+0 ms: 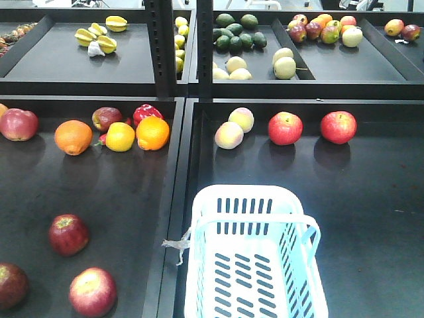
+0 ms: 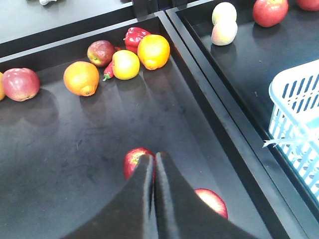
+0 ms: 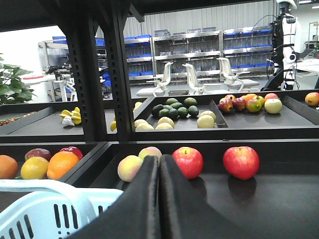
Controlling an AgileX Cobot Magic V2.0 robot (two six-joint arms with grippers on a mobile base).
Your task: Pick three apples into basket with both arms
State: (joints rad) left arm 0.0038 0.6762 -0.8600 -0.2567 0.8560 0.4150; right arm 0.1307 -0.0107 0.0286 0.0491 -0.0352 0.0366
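Observation:
Three dark red apples lie in the left tray's near corner in the front view: one (image 1: 68, 234), one (image 1: 92, 291) and one at the edge (image 1: 10, 285). The pale blue basket (image 1: 242, 193) stands in the right tray, with nothing in it. Neither arm shows in that view. My left gripper (image 2: 153, 157) is shut and holds nothing; its tips hang just over one apple (image 2: 132, 160), with another apple (image 2: 213, 200) to its right and the basket (image 2: 299, 107) further right. My right gripper (image 3: 159, 158) is shut too, to the right of the basket (image 3: 30, 214).
Two bright red apples (image 1: 285, 128) (image 1: 338, 127) and two pale peaches (image 1: 229, 134) lie at the back of the right tray. Oranges (image 1: 73, 136), a lemon, a red pepper and more apples line the left tray's back. A raised black divider (image 1: 177, 199) separates the trays. Upper shelves hold more fruit.

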